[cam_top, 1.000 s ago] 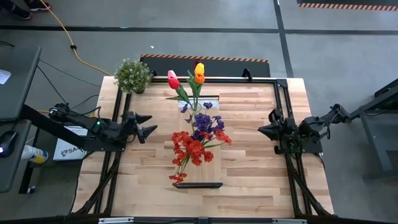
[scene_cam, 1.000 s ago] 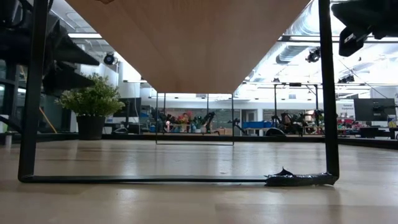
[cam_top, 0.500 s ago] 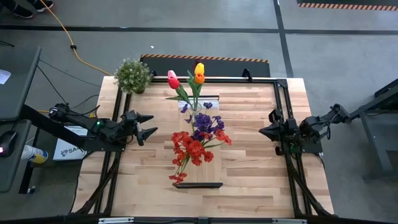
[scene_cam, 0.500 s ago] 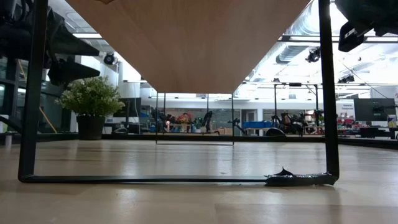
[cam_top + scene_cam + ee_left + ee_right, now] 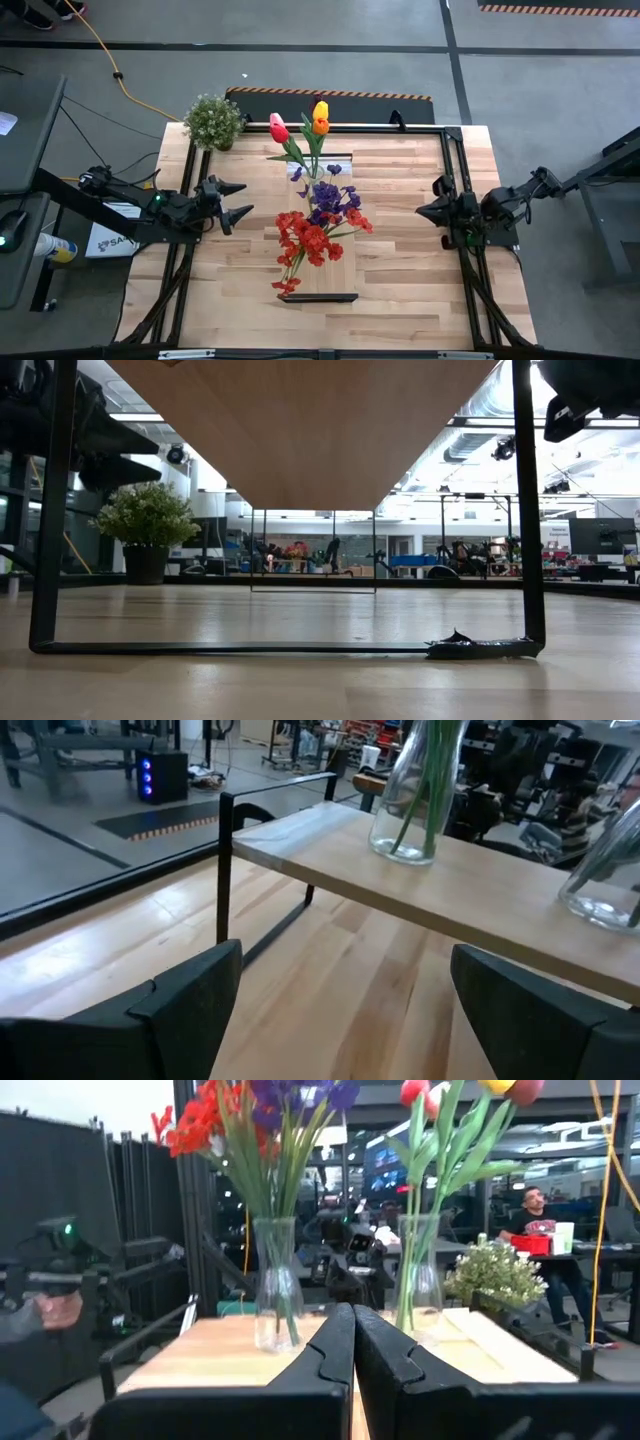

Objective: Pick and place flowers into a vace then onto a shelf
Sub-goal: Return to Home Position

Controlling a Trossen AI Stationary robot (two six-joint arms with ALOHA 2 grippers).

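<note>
The shelf (image 5: 322, 275), a narrow light-wood plank on black legs, runs near to far across the table's middle. Its underside (image 5: 300, 430) fills the top of the low view. Clear glass vases stand on it. The far one (image 5: 413, 795) holds red and orange tulips (image 5: 303, 128). The nearer one holds a purple spray (image 5: 330, 198) and a red spray (image 5: 305, 240). My left gripper (image 5: 238, 200) hovers open at the shelf's left, fingers pointing at it (image 5: 340, 990). My right gripper (image 5: 420, 211) waits shut at the shelf's right (image 5: 353, 1330). Neither touches anything.
A bushy green potted plant (image 5: 213, 120) stands at the table's far left corner. A black metal frame (image 5: 450, 135) runs along the table's edges. A crumpled bit of dark tape (image 5: 480, 648) lies at the foot of one shelf leg. A person sits beyond the table (image 5: 535, 1210).
My left arm has shifted a little beside the shelf's left side, with its fingers still open. The flowers, vases and shelf have kept still.
</note>
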